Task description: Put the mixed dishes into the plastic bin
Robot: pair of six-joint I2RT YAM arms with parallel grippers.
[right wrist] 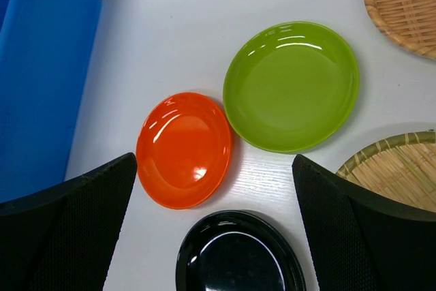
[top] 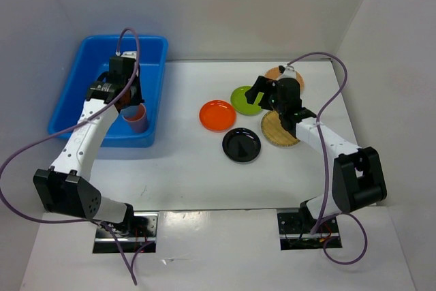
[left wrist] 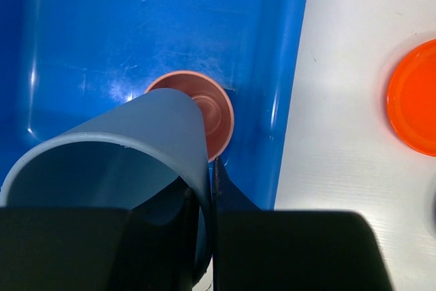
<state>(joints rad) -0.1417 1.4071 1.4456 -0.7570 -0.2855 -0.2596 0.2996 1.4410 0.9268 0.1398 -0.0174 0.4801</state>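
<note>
The blue plastic bin (top: 75,93) stands at the far left. My left gripper (top: 122,95) hangs over it, shut on the wall of the blue cup (left wrist: 116,161), one finger inside and one outside (left wrist: 211,189). The pink cup (left wrist: 208,110) stands upright in the bin by its right wall (top: 136,120). My right gripper (top: 267,95) is open and empty above the plates (right wrist: 214,230). The orange plate (top: 217,115), lime green plate (top: 242,100), black plate (top: 241,145) and two bamboo discs (top: 278,133) (top: 275,73) lie on the table.
In the right wrist view the orange plate (right wrist: 184,149) and green plate (right wrist: 291,85) almost touch, with the black plate (right wrist: 238,253) just below them. Bamboo discs (right wrist: 405,5) (right wrist: 395,175) lie to the right. White walls enclose the table.
</note>
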